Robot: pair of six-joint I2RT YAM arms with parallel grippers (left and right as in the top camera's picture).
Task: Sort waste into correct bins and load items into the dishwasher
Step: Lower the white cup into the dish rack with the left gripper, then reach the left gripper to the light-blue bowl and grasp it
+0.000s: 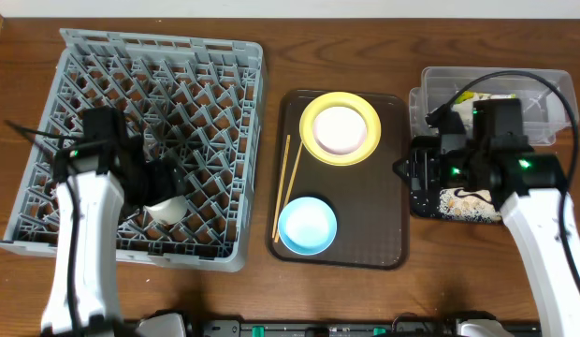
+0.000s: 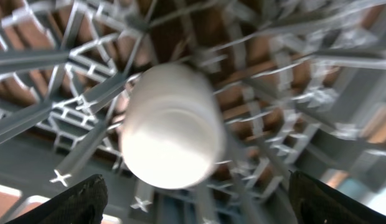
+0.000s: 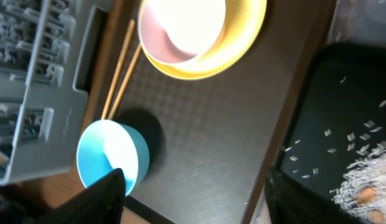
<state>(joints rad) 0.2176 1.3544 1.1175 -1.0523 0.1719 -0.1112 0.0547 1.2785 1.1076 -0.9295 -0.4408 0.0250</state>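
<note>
White cup (image 2: pixel 171 130) lay on the grey rack (image 2: pixel 37 62) just ahead of the left pincer (image 2: pixel 196 196), spread wide, right pincer (image 3: pixel 196 199) spread too, blue bowl (image 3: pixel 112 155) well to its left.

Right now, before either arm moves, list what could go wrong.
The small white cup looks tilted on the dish rack lattice; it may roll or tip over. The chopsticks lie against the light blue bowl; lifting that bowl could flick them off the brown tray.
</note>
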